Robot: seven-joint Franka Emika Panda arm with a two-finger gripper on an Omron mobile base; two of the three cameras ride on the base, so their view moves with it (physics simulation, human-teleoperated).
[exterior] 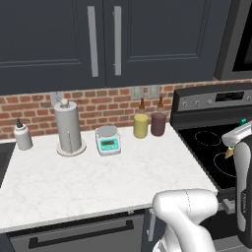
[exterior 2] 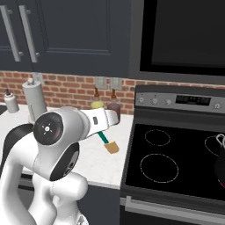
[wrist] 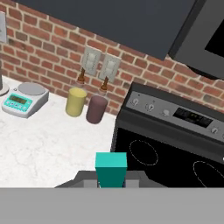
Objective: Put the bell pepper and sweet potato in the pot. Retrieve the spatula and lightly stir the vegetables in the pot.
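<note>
Spatula: held in the gripper, raised above the counter's right end, close to the stove.
Left base view: the arm crosses the right edge above the stove; a small tan piece, seemingly the spatula's head, hangs below the white wrist. The jaws themselves are hidden here.
Right base view: the teal handle slants down and right from the hand to the flat tan head, its long axis pointing toward the stove's left edge. The pot sits at the far right edge of the cooktop, well apart from the spatula head; the coming move is, I judge, a carry rightwards across the burners.
Hand view: the jaws are clamped narrowly on the teal handle's end, with the cooktop ahead.
Vegetables: hidden; presumably inside the pot.
Writing: the scale's display and the stove panel are too small to read.
</note>
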